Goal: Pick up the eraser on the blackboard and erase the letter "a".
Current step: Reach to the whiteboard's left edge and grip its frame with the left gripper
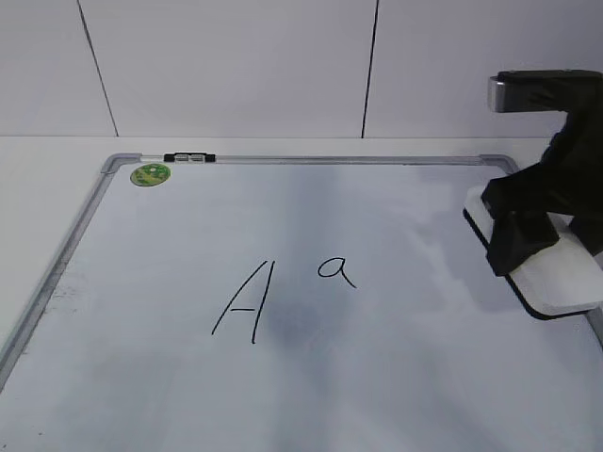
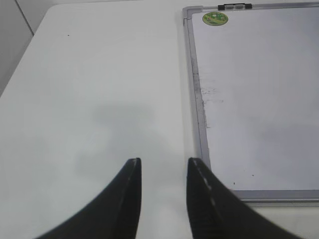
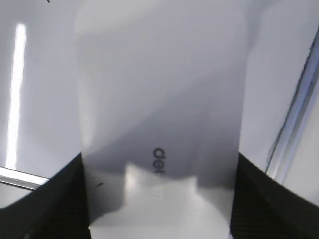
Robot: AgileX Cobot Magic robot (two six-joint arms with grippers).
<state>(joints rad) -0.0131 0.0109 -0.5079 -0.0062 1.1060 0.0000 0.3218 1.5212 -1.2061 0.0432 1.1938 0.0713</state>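
The blackboard (image 1: 396,386) lies flat on the table. The small letter "a" (image 1: 336,271) is written near its middle, right of a large capital "A" (image 1: 243,303). The white eraser (image 1: 565,278) is held up above the board's right edge. My right gripper (image 1: 528,235) straddles it. In the right wrist view the eraser (image 3: 159,99) fills the gap between the jaws (image 3: 159,199), and both jaws touch its sides. My left gripper (image 2: 164,164) is open and empty over bare table, just left of the board's near-left corner (image 2: 259,99). It is out of the exterior view.
A round green sticker (image 1: 150,174) sits at the board's far-left corner, next to a black clip (image 1: 188,157) on the grey frame. A faint grey smudge lies just right of the capital "A". White table surrounds the board, with a white wall behind.
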